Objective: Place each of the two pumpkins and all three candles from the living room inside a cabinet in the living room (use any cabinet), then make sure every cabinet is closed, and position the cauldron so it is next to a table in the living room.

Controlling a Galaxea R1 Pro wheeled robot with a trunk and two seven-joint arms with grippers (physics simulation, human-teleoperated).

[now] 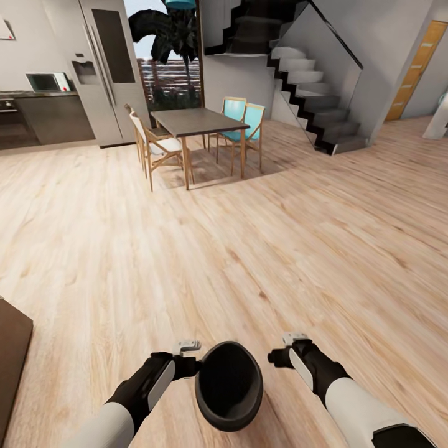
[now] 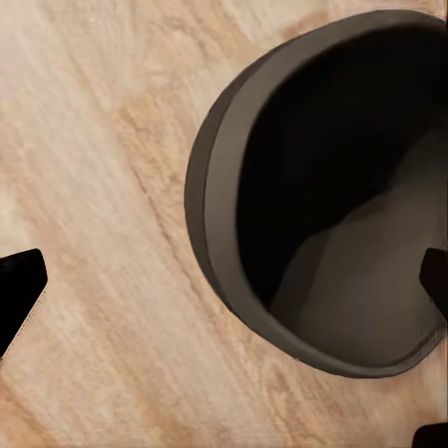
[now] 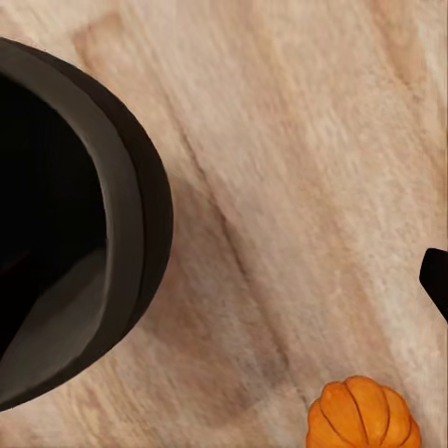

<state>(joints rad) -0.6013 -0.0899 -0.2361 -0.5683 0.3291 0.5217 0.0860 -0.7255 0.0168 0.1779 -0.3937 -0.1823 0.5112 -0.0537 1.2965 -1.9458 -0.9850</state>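
The black cauldron (image 1: 228, 386) stands between both arms on the plank floor (image 1: 249, 249). The left pincer (image 1: 190, 359) is open above its rim; the right pincer (image 1: 287, 350) stands apart beside it, a pumpkin (image 3: 362, 414) on the floor below.

Cauldron (image 1: 228, 386): on the floor (image 1: 249, 249), bottom centre of the head view, between left end effector (image 1: 186, 356) and right end effector (image 1: 287, 350). Pumpkin (image 3: 362, 413): on the floor, apart from the cauldron, in the right wrist view. Dining table (image 1: 196, 121) with chairs (image 1: 246, 124): upper centre. Refrigerator (image 1: 109, 68): upper left. Staircase (image 1: 311, 93): upper right.
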